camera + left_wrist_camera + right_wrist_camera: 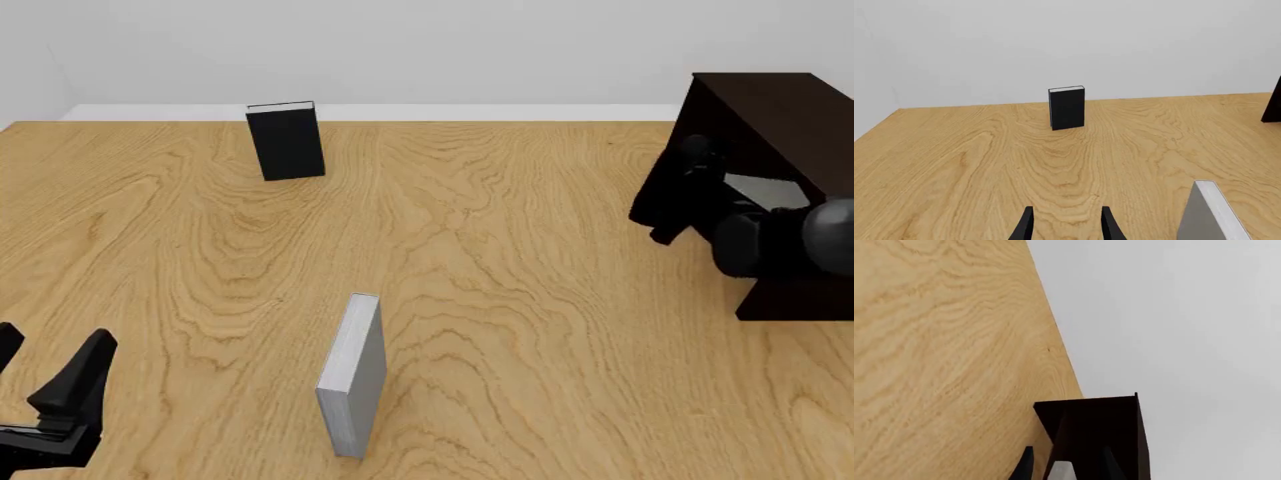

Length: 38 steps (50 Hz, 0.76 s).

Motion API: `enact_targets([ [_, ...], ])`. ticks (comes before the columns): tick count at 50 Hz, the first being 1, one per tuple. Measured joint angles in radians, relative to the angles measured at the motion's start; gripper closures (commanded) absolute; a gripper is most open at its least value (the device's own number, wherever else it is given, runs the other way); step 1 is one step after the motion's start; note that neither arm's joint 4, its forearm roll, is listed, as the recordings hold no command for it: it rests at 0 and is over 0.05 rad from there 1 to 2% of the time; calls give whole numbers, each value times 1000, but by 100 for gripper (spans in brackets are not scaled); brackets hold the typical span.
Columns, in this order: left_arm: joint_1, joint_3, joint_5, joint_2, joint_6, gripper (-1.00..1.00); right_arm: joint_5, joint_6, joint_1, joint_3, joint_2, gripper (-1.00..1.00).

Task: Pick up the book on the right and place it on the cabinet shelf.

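The mid-grey book [763,190] shows tilted inside the open front of the dark cabinet [774,110] at the right. My right gripper [731,188] reaches into the cabinet. In the right wrist view the gripper [1066,455] has its fingers spread wide, and the book's pale edge [1062,471] sits between them without touching either. The cabinet [1101,425] is just ahead. The arm hides most of the shelf, so I cannot tell if the book rests on it. My left gripper [54,385] is open and empty at the near left.
A paler silver-grey book [352,375] stands upright on the wooden table [507,260] near the front, and also shows in the left wrist view [1211,212]. A black book [286,140] stands at the far left, ahead in the left wrist view [1067,107].
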<state>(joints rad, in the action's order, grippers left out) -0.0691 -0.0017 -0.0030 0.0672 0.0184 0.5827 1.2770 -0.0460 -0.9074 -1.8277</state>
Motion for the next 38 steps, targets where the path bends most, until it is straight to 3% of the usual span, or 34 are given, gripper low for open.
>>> enact_targets([
  [16, -4, 0, 4, -5, 2, -100, -38, -36, 58, 64, 130, -100],
  [38, -5, -1, 3, -6, 5, -100, -190, -179, 112, 162, 401, -100],
])
